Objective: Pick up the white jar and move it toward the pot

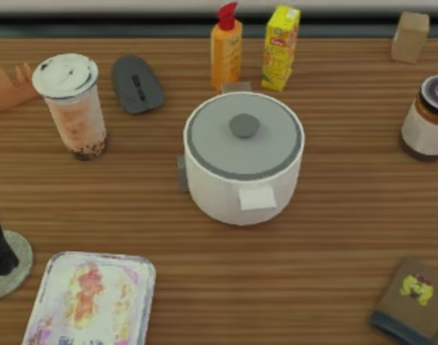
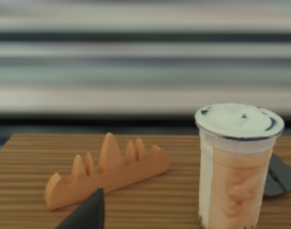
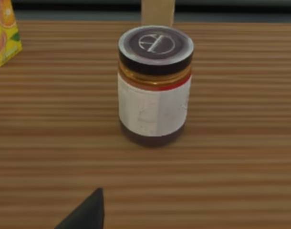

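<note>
A tall clear cup with white lid stands upright near an orange spiked block on the wooden table.

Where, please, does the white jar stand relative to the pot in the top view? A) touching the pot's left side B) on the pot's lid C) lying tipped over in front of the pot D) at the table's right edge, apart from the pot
D: the white jar stands upright near the right edge, with bare table between it and the pot.

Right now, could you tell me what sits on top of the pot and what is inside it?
A flat grey lid with a knob covers the pot. The lid hides the inside, so any contents cannot be seen.
</note>
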